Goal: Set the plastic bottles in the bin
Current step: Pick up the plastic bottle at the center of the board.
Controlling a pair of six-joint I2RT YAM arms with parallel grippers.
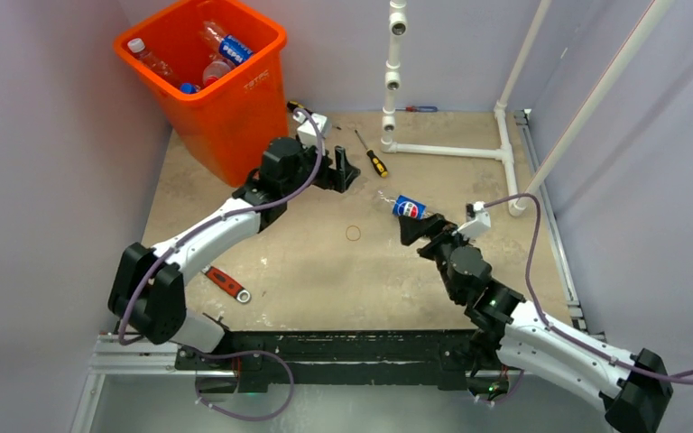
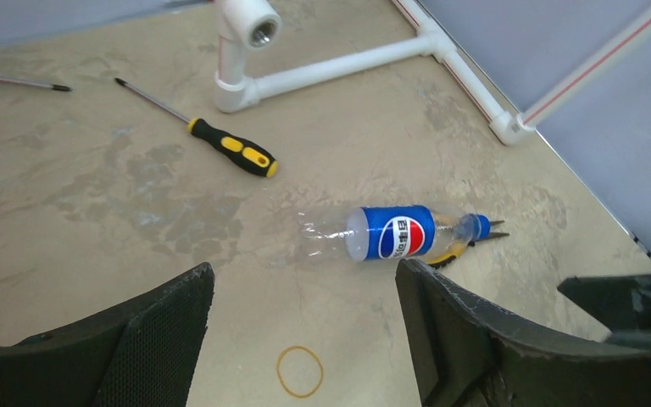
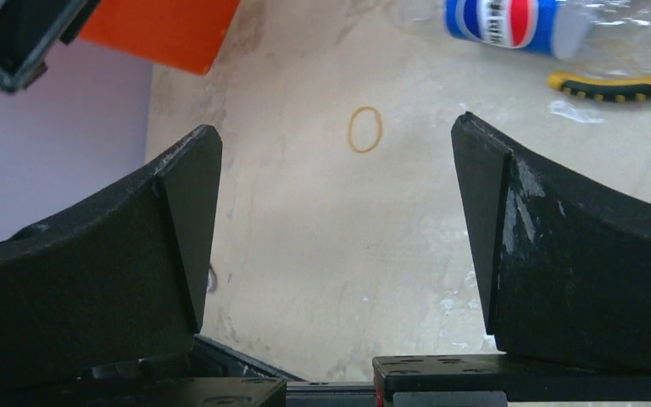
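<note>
Bottle [image 1: 408,207] is lying at centre frame on pliers [image 3: 619,83], just ahead of right gripper [image 1: 412,230], which is gaping wide, empty. Left gripper [image 1: 343,169] is hanging beside bin [image 1: 235,99] at upper left, jaws apart, empty. More bottles [image 1: 227,45] are sitting inside.

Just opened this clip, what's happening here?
Two robot arms are clearing plastic bottles into the orange bin, which already holds several. One Pepsi bottle lies on its side on the table, yellow-handled pliers at its neck. The right gripper, fingers open and empty, sits just short of it. The left gripper hangs near the bin, fingers apart, holding nothing.
</note>
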